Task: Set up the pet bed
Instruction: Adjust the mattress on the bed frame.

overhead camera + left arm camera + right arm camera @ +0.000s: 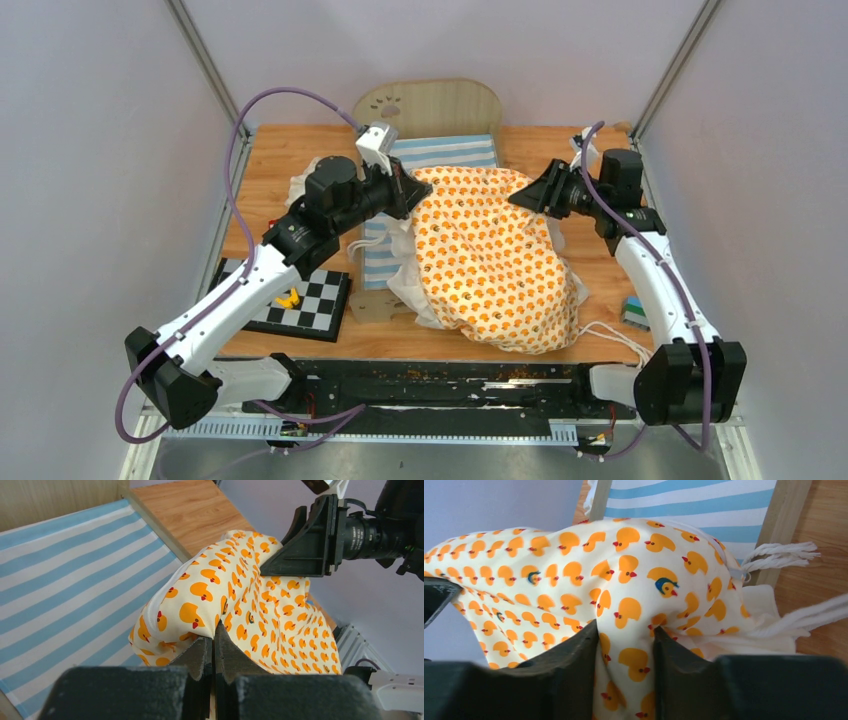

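Top external view: the pet bed (430, 108) stood at the far middle of the table (290, 150), mostly buried under a duck-print cushion (495, 255).
Bed position: one rounded end board rose at the back and the other sat low toward the arms, with the striped base (450, 150) showing between them.
Left gripper (213, 640): fingers were pressed together on a thin edge of the cushion at its far left corner.
Right gripper (624, 630): fingers were closing on a bunched fold of the cushion at its far right corner.
Handling: the bed frame looked like stiff, light wood, best taken by an end board or side rail. Its fabric base would likely give under load.
Count: one bed with two end boards, one cushion, two grippers, one chessboard (310, 300) carrying one yellow piece (289, 298), and one small blue-green block (634, 312).
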`<state>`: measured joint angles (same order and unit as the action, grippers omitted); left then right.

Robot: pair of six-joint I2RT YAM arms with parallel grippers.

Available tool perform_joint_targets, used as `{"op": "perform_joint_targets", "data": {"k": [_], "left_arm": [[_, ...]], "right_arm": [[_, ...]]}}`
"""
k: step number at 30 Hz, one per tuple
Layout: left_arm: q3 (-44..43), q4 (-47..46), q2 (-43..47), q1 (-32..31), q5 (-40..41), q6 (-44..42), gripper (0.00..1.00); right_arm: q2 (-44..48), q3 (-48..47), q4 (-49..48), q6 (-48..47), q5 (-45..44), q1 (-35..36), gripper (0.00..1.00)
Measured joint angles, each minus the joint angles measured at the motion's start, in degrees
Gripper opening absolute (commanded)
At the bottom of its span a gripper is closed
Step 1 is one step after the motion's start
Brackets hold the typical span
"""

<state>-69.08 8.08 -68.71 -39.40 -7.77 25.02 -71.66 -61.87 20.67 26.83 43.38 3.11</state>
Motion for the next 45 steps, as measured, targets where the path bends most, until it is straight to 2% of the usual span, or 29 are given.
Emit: {"op": "perform_joint_targets", "data": {"k": [2,4,10,17,24,30,35,40,45], "left_arm": [[-0.5,1.2,0.0,0.0,0.3,-0.3,0.0],[-2.0,3.2,0.0,0.0,0.3,-0.5,0.0],[-11.5,9.1,1.0,-1.3,1.0,-1.2,0.0],[-23.7,14.6,8.7,-8.1,2.5,-2.4,0.0],[-34.2,18.4,10.3,-10.7,-3.3,-1.0,0.0],[-35.8,22.2,10.3,-10.4,-2.3,-0.9,0.0],[-34.1,23.5,10.8,-10.4,1.6,-2.2,0.0],[-30.1,24.0,9.2,-10.0,12.5,-6.4,0.0],[-30.7,23.8,2.1,-8.6,24.1,-12.7,0.0]], "right_arm": [[0.5,-0.4,0.0,-0.1,0.0,0.0,0.09],[1.7,-1.5,0.3,-0.7,-0.1,0.1,0.0],[10.0,-11.2,2.7,-5.0,-3.8,4.1,0.0],[21.2,-24.1,3.7,-7.5,-6.7,15.2,0.0],[21.6,-35.7,4.2,-5.3,-3.0,17.3,0.0],[20.6,-35.5,4.7,-2.7,-2.2,17.3,0.0],[20.8,-29.9,2.4,-1.1,-2.6,17.3,0.0],[18.8,-22.8,-0.4,-1.4,-5.8,17.2,0.0],[13.0,-19.8,-1.6,-4.0,-11.2,17.2,0.0]]}}
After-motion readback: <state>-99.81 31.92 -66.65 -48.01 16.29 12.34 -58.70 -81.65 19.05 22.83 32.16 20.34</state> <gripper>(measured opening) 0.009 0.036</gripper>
